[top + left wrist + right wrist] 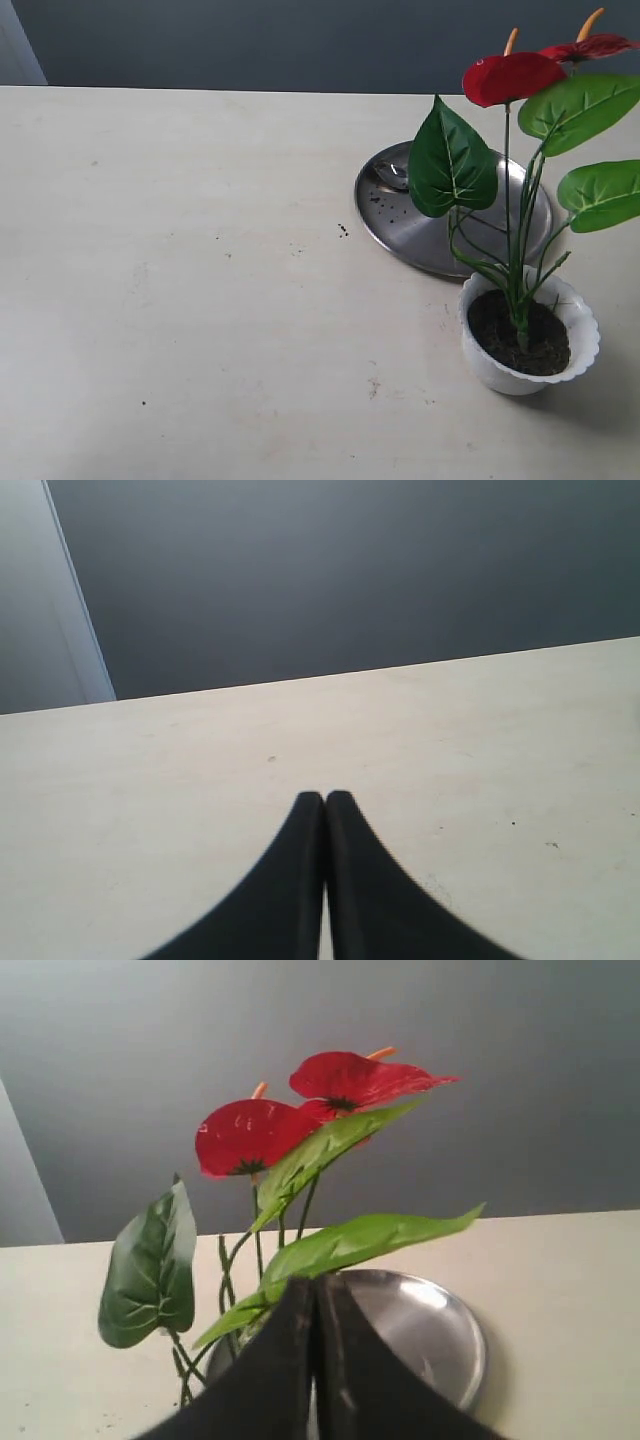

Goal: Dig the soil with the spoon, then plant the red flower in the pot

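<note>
Stock as you had it, operator:

- 1 pot: white plastic, wavy scalloped rim, stood upright on the table at the right side of the exterior view, just in front of the plate.
- Soil: dark, crumbly, filled the pot's mouth. A few crumbs lay scattered on the plate and on the table nr its left edge.
- 1 red flower: 2 glossy red blooms w/ orange spikes, 3 big green leaves, thin green stems. It stood planted upright in the soil.
- 1 spoon: shiny metal, lay on the plate's far-left part, partly behind a leaf.
- 1 plate: round, flat, steel.
- 2 grippers: left gripper had jaws pressed together, holding nothing, above bare table. Right gripper likewise closed and empty, facing the flower.
- No brands, labels or writing you could read.
</note>
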